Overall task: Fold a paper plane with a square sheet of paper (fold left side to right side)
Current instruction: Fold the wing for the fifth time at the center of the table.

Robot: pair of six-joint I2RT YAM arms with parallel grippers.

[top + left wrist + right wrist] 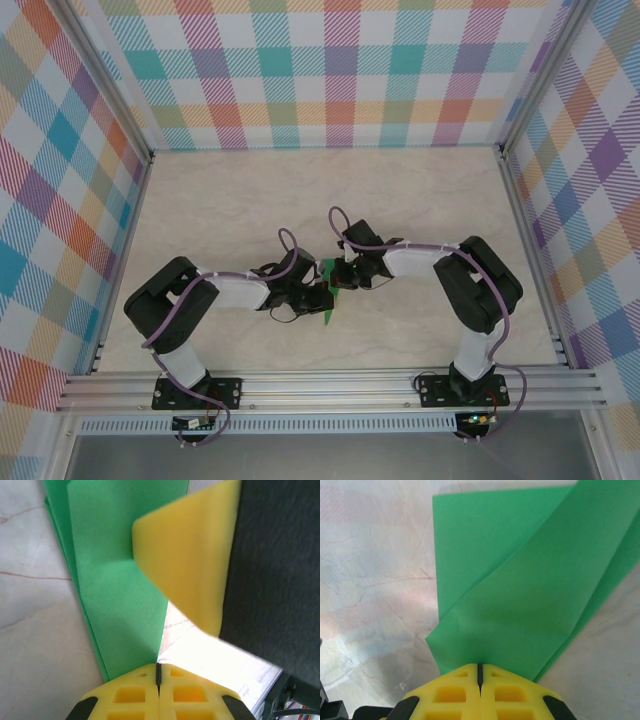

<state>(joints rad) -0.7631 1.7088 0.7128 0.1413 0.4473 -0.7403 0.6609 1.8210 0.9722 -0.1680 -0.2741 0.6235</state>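
Note:
The square sheet of paper (328, 312) is folded into a narrow bright-green strip with layered flaps, lying on the table between both arms. In the left wrist view the paper (120, 595) runs up from my left gripper (158, 666), whose jaws are shut with the tips over its near corner. A yellow finger (185, 560) of the right gripper lies across the paper's right side. In the right wrist view a wide green flap (520, 605) passes under the shut right gripper (480, 666). From above, the left gripper (316, 299) and right gripper (346, 277) meet at the paper.
The marble-patterned tabletop (330, 190) is bordered by plaid multicolour walls (330, 70) at the back and both sides. An aluminium rail (330, 385) runs along the near edge at the arm bases.

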